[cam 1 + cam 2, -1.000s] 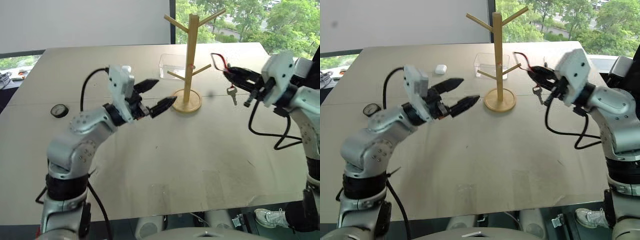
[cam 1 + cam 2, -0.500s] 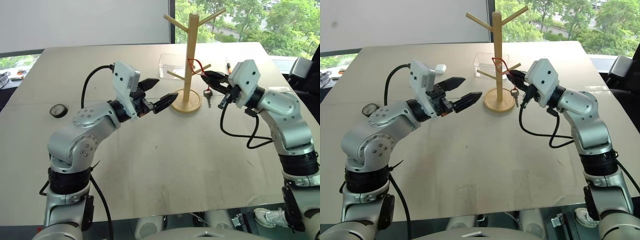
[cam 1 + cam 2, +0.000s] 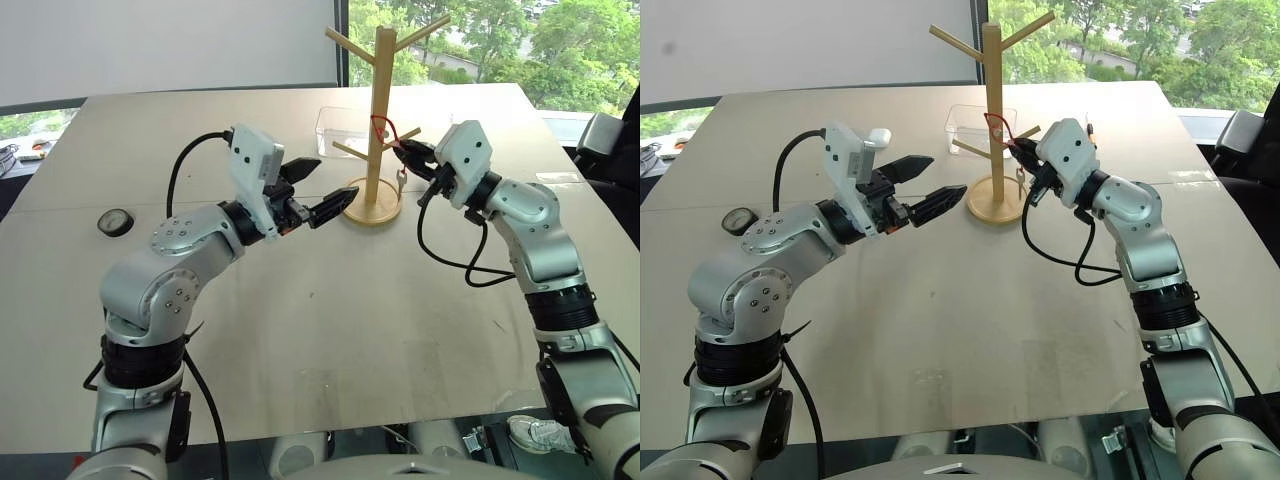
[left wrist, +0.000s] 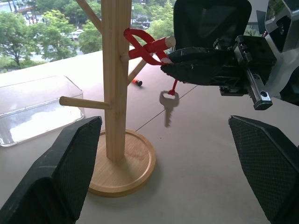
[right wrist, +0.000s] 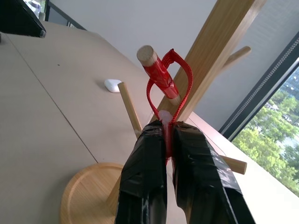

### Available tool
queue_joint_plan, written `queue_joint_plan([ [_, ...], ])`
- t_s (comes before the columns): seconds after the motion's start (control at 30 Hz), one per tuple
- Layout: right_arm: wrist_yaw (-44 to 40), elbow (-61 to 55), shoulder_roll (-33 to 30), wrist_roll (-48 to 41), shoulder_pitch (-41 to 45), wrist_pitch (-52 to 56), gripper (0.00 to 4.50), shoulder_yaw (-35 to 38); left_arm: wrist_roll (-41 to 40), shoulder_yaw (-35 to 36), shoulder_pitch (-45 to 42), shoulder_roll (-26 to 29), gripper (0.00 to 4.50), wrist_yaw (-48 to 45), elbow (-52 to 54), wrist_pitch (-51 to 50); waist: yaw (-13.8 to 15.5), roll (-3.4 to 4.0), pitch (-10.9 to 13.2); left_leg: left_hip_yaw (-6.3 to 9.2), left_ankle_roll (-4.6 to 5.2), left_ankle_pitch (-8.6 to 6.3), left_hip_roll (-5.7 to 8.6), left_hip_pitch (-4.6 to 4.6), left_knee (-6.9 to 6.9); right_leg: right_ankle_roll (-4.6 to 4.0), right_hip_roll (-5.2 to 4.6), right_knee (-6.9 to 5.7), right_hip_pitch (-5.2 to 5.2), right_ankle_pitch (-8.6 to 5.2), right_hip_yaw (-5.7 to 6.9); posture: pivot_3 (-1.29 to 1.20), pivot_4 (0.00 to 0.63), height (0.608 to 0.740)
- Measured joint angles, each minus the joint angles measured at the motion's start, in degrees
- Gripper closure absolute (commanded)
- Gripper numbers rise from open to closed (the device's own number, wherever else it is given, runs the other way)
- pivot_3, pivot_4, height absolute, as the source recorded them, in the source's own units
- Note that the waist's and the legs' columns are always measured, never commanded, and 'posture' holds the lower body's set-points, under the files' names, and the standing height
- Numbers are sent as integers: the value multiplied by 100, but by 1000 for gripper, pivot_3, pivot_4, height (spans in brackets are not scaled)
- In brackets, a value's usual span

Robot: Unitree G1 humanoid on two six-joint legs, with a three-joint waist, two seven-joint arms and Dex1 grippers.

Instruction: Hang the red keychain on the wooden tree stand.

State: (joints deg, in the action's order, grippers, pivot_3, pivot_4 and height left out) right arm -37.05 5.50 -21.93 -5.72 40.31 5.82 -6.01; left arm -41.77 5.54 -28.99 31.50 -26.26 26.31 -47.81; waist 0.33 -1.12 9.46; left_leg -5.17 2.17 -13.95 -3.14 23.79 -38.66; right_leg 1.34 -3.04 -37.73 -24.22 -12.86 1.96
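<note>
The red keychain (image 5: 169, 88) was seen looped over a lower peg of the wooden tree stand (image 3: 383, 110), with the red strap wrapped around the peg close to its tip. The strap ran back from the peg to the right gripper (image 5: 169, 135), just in front of its fingertips. The two black fingers (image 5: 145, 172) of this gripper were pressed almost together, and the lower end of the strap was pinched between them. The small silver key (image 4: 168, 105) was hanging free under the right gripper's tips, above the table (image 3: 330, 330) and near the round base of the stand.

The left gripper (image 3: 322, 190) was held on the other side of the stand, its tips well above the round base and not touching it. Its fingers were spread wide and nothing was held between them. From the left wrist view, the trunk was found ahead of the gripper, between its two fingers, and the right gripper was seen beyond it.

Behind the stand, further from both grippers, a clear plastic box (image 3: 340, 125) was placed on the table. A small white object (image 3: 880, 135) lay behind the left gripper, and a small round dial-like object (image 3: 118, 221) lay well apart from it, on its outer side.
</note>
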Motion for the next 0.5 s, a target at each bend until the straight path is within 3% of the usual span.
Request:
queue_joint_plan([
  [0.23,5,81,50,-44,51,-28,134,37,18,-1,-8,-63,0,28,0,0,-15,0,0,0,0,0,0,0,1,0,0,0,0,0,-1,0,150,740],
  [0.5,654,95,171,-536,-500,211,55,968,1251,-98,171,-782,0,860,-534,1116,34,-1,0,-8,1,0,2,-1,5,-1,-3,3,1,1,-6,0,150,740],
])
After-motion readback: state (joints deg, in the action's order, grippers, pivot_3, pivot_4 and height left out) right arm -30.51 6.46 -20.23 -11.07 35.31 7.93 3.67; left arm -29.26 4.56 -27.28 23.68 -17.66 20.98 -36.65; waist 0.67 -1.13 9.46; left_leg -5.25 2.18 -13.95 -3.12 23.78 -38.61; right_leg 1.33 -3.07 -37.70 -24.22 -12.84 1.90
